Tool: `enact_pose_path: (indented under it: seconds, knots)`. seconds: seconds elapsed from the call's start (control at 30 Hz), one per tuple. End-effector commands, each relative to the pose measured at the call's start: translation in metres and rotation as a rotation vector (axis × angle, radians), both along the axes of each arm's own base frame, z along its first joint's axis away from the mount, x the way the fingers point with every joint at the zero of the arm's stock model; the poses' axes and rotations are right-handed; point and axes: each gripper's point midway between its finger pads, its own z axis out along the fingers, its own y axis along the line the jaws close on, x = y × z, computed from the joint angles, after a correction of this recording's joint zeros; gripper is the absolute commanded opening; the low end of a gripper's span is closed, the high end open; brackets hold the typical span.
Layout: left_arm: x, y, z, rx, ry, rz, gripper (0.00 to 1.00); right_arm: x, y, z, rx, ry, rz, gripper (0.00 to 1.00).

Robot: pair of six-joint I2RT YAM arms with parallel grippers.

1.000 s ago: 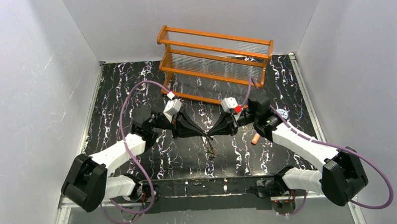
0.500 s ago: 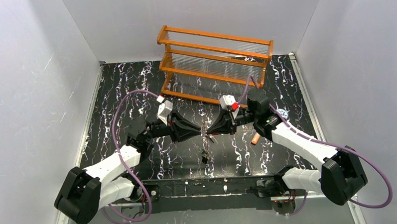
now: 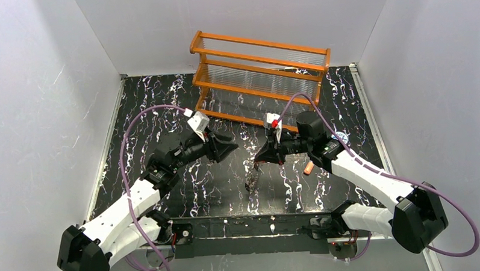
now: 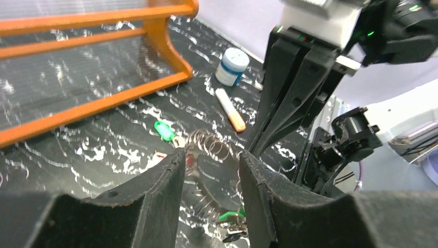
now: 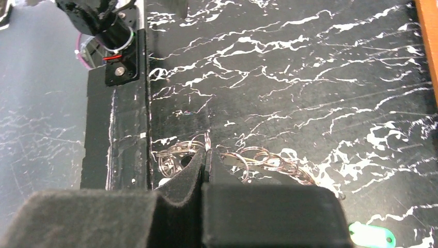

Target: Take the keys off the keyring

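1. Your right tool (image 3: 258, 160) is pressed together on the keyring (image 3: 251, 181). The ring dangles from its tip just below centre of the overhead view and seems to hang clear of the surface (image 3: 164, 108).
2. Your left tool (image 4: 210, 155) is spread and holds nothing. In its own wrist view the wire loops show through the gap between its fingers.
3. A loose green key (image 4: 165, 130) lies on the surface left of centre in that view, near the foot of the orange rack (image 4: 170, 46). A hanging green key (image 4: 231, 215) at the bottom edge looks to be on the ring, so I judge the job part done.
4. The main risk is the pinch itself. It sits at the very tip, on thin wire, so a hard tug from the left could drag the ring out and drop the whole bunch.
5. If you close the left tool on the loops instead of a key head, the two tools will only pull against each other and twist the ring.
6. The bunch hangs free and may swing, so closing on it blindly could miss or knock it.
7. The two tips are near each other in mid-frame, so a careless approach could bump them together and loosen the grip.
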Motion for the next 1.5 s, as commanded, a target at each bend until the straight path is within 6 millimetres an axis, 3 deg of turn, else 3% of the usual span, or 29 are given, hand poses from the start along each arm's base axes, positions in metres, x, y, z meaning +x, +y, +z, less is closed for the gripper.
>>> enact_pose_path:
  seconds: [0.0, 0.17, 0.5, 0.63, 0.83, 1.27, 1.47]
  knots:
    - [-0.005, 0.006, -0.040, 0.140, 0.110, 0.081, 0.41, 0.012, 0.003, 0.028, 0.016, -0.068, -0.111, 0.01]
    - [-0.023, -0.012, -0.049, 0.112, 0.136, 0.025, 0.39, 0.013, 0.003, 0.029, 0.017, -0.069, -0.143, 0.01]
    - [-0.026, -0.025, -0.052, -0.061, 0.387, 0.112, 0.44, 0.015, 0.002, 0.040, 0.094, -0.080, -0.194, 0.01]
    - [-0.022, -0.032, -0.045, -0.135, 0.443, 0.117, 0.43, 0.013, 0.004, 0.034, 0.108, -0.064, -0.198, 0.01]
    - [-0.018, -0.036, -0.050, -0.162, 0.493, 0.134, 0.34, 0.010, 0.005, 0.035, 0.146, -0.066, -0.192, 0.01]
    - [-0.021, -0.045, -0.061, -0.136, 0.543, 0.103, 0.31, 0.009, 0.005, 0.033, 0.164, -0.081, -0.186, 0.01]
    - [-0.024, -0.051, -0.061, -0.133, 0.544, 0.075, 0.22, 0.008, 0.005, 0.033, 0.168, -0.093, -0.182, 0.01]
